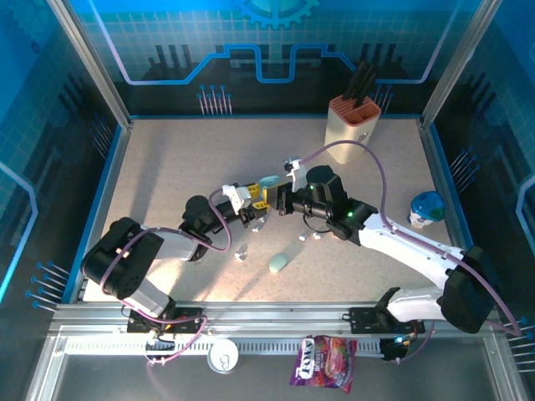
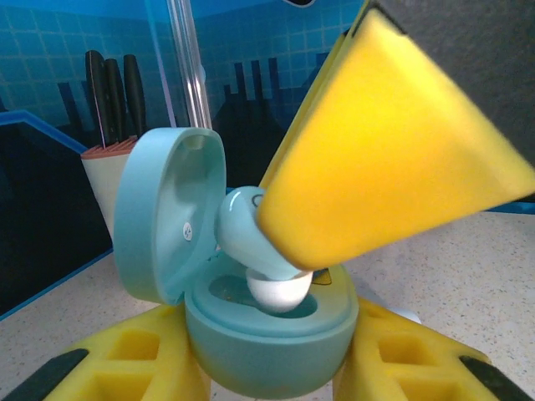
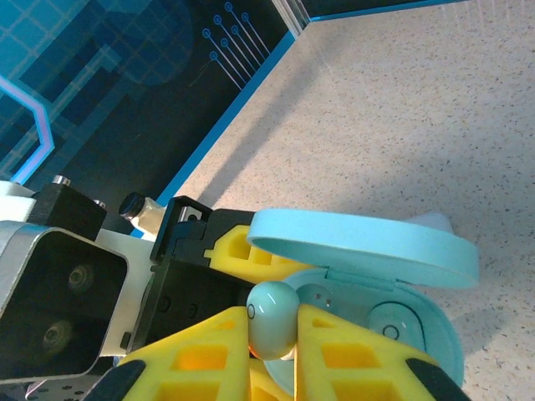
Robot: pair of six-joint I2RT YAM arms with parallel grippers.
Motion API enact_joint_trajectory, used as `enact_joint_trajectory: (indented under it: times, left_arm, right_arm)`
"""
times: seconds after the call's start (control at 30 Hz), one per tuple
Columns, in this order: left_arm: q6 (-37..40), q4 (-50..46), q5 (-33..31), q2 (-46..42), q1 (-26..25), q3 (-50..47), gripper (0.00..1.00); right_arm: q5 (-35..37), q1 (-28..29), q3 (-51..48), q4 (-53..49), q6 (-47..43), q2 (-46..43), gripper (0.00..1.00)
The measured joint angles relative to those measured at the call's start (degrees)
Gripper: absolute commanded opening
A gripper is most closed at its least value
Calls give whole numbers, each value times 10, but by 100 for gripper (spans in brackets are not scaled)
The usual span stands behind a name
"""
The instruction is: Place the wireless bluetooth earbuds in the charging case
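The right end effector (image 3: 273,332) pinches a tiny, light, likely slippery earbud (image 3: 272,316) by its rounded body over the open charging case (image 2: 276,334), clamped in the left end effector (image 2: 272,368)

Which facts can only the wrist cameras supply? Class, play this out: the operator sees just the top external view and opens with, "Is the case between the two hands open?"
Observer: Yes. The left wrist view shows the charging case with its lid swung up on its hinge.
Operator: Who holds the case?
Observer: The left hand. Its yellow fingers flank the base in that view.
Operator: Is a bud seated yet?
Observer: Yes, one is. The earbud pinched in the right hand has its white tip at the mouth of the case, with its body above the rim.
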Motion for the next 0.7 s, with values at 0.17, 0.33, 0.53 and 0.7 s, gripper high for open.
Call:
enact_joint_trajectory:
  times: [0.17,0.33,0.53,0.7]
  left_arm:
    - [9,-2,0,0,0,0,27]
    - [10,-3,-5,-3,0,0,27]
    - [10,-7,-9,-7,0,-4,27]
    - [10,-7,-9,-8,0,-4,27]
  right_arm:
    - [0,0,0,2,4,8,19]
    - [-1,0,-1,8,14,9,28]
    - [0,0,-1,12,19,8,33]
    - [2,0,-1,7,17,5,36]
